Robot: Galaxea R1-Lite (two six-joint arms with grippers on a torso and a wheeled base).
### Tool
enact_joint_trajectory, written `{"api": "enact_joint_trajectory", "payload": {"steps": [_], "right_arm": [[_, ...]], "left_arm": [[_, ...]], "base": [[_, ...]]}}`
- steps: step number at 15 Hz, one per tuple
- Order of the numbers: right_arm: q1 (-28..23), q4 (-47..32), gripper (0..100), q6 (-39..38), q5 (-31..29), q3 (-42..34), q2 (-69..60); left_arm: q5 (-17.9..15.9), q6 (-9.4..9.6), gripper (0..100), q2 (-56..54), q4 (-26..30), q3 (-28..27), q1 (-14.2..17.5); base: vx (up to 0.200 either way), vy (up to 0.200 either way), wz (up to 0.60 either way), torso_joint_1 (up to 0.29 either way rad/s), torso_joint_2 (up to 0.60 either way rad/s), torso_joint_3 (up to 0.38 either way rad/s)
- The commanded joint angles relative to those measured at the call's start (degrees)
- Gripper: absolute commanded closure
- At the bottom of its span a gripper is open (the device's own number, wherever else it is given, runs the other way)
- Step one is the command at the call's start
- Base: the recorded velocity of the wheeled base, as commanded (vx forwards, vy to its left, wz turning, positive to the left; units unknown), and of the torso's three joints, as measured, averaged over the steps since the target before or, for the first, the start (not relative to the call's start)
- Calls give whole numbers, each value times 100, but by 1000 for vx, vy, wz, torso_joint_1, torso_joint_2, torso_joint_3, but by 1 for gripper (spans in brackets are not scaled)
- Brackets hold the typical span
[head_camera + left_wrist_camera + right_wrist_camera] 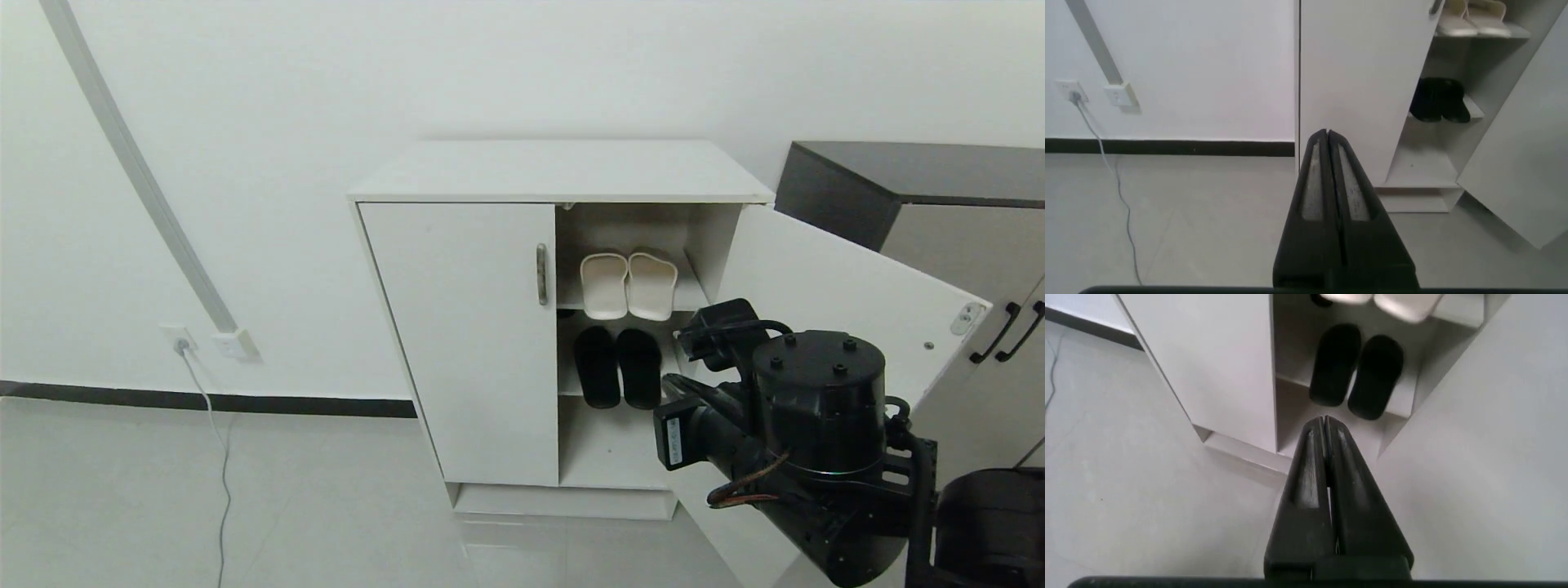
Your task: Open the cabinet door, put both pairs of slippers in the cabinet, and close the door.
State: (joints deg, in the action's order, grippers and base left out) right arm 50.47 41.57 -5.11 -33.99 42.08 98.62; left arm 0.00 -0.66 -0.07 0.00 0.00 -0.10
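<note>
White slippers (627, 286) cut off at frame edge in both wrist views. Head view gives pair whole, on upper shelf (692, 292) of cabinet (563, 171). Black slippers (618, 367) one level lower, whole in right wrist view. Right arm (816, 425) hides lower part of open right door (816, 278). Left door (465, 343) closed. Count: two pairs, two doors. Left tool (1327, 137) narrow, fingers pressed together, holding nothing; right tool (1327, 425) likewise, before open compartment.

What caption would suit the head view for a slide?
Both pairs stowed: white slippers above black slippers in the cabinet, right door open.
</note>
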Motion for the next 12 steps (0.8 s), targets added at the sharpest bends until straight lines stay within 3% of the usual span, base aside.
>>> {"api": "enact_joint_trajectory", "payload": {"steps": [1,12], "right_arm": [[-2,0,100,1,-3,-7,8],[-2,0,100,63,-3,-60,-10]], "left_arm": [[0,-4,100,7,0,0,1],[0,-4,100,7,0,0,1]], "base": [[0,0,0,154,-471,-315],[0,0,0,200,-510,-314]]}}
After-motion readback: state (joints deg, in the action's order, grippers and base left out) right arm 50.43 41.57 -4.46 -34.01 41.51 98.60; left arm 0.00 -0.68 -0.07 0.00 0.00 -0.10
